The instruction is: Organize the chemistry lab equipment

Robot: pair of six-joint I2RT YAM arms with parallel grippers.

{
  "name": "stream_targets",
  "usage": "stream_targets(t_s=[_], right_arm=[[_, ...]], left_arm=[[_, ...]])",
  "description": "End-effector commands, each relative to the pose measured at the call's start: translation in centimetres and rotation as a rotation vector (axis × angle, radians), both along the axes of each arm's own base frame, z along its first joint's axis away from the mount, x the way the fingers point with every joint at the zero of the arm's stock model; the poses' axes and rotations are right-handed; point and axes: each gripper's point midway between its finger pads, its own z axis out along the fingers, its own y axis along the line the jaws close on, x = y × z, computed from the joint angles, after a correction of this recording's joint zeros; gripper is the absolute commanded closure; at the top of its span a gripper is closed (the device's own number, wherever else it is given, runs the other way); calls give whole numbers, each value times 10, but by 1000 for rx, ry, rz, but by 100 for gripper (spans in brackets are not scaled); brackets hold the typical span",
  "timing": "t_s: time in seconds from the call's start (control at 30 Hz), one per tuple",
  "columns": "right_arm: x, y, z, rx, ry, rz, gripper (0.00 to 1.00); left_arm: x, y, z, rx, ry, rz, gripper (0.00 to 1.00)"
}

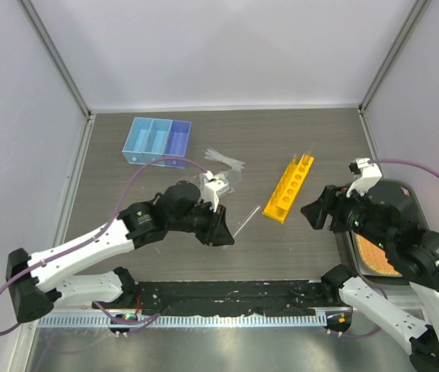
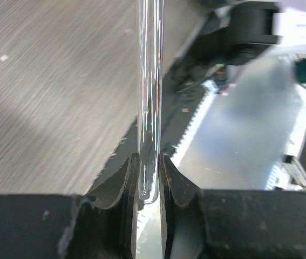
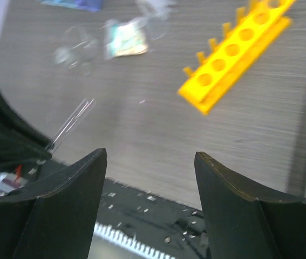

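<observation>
My left gripper [image 1: 225, 232] [image 2: 148, 175] is shut on a thin clear glass tube [image 2: 150, 97], which sticks out from its jaws toward the yellow rack [image 1: 289, 188]. The tube [image 1: 246, 222] shows faintly in the top view and in the right wrist view [image 3: 70, 125]. The yellow rack with round holes [image 3: 239, 48] lies on the table right of centre. My right gripper [image 1: 317, 211] [image 3: 150, 178] is open and empty, right of the rack. A packet with green-beige contents [image 3: 124, 39] and small clear items [image 1: 224, 163] lie behind the left gripper.
A blue three-compartment tray [image 1: 156, 142] stands at the back left. An orange woven mat [image 1: 378, 252] lies in a dark tray under the right arm. The black rail [image 1: 227, 298] runs along the near table edge.
</observation>
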Motion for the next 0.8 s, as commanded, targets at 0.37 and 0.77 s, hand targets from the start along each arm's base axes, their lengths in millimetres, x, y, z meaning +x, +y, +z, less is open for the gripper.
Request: stream_targets(t_s=[0.37, 0.77], right_arm=[[-92, 91, 35, 530, 66, 584, 31], [-90, 106, 73, 634, -13, 669, 32]], left_arm=[[-84, -22, 124, -601, -16, -537, 82], [-86, -28, 118, -630, 12, -603, 82]])
